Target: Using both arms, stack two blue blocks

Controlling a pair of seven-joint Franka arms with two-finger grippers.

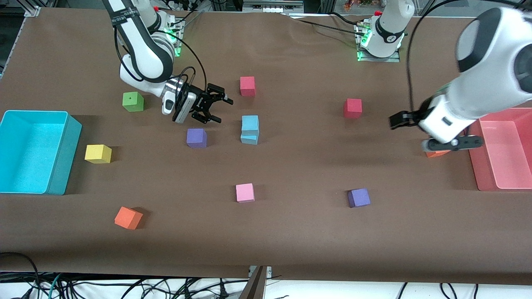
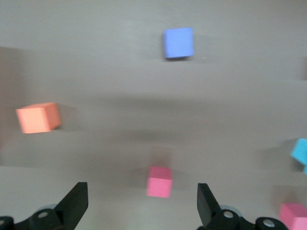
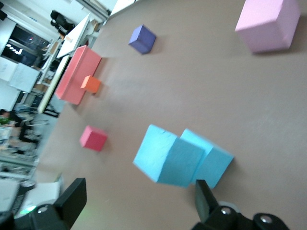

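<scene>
Found upper blue block [image 1: 250, 123] sitting on lower blue block [image 1: 249, 139], mid-table, much nearer the right gripper than the left. Sat skewed, not flush: twisted and offset on the lower one. Judged stack as done, just untidy.

Saw right gripper [image 1: 220, 110] well above the table just beside the stack, toward the right arm's end, fingers spread, nothing held. Still moving there, probably because the release happened on that side; enough gap to clear the stack without a nudge.

Saw left gripper [image 2: 141, 187] up over the table at the left arm's end, near the pink bin [image 1: 476, 166] and above an orange cube [image 1: 436, 154]. Well apart from the stack, and moving fast.

View differences:
- Right wrist view: showed the misalignment best, with the upper block overhanging one edge. Looked milder from the front.
- Left wrist view: confirmed fingers wide apart and empty; could not tell that from the front view, with the wrist body in the way. Caught only a sliver of the blue blocks at the frame edge.
- Front view: only one giving both grippers' positions against the stack.
</scene>
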